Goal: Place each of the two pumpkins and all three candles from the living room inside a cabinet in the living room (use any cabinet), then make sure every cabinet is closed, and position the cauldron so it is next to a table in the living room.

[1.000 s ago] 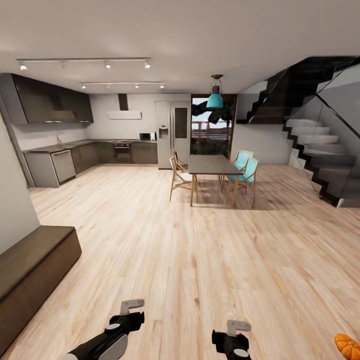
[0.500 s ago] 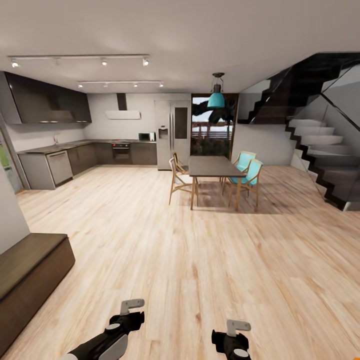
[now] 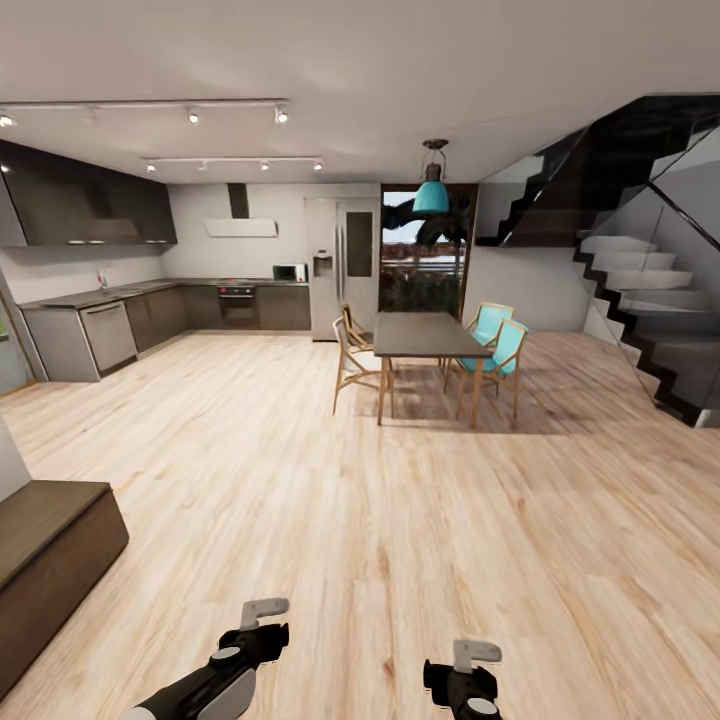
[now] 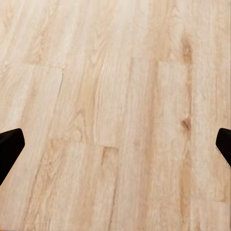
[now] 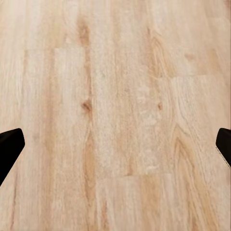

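A long, low, dark brown cabinet (image 3: 50,550) stands against the wall at the lower left of the head view, its fronts shut. My left gripper (image 3: 262,632) and right gripper (image 3: 462,682) hang low over bare floor at the bottom edge. Seen from the wrists, the left gripper (image 4: 115,149) and right gripper (image 5: 115,149) are both open, black fingertips far apart with only floorboards between them. A dark table (image 3: 425,335) stands mid-room. The pumpkins, candles and cauldron are out of view.
Wooden and turquoise chairs (image 3: 495,350) surround the table. A kitchen counter (image 3: 100,320) runs along the far left, a fridge (image 3: 340,265) at the back. A dark staircase (image 3: 640,300) with glass panels rises at the right. Light wood floor (image 3: 380,500) stretches ahead.
The whole view has shifted with the camera: the cabinet slid toward the left edge, and an orange pumpkin at the bottom right corner left the picture. Both arms keep the same pose.
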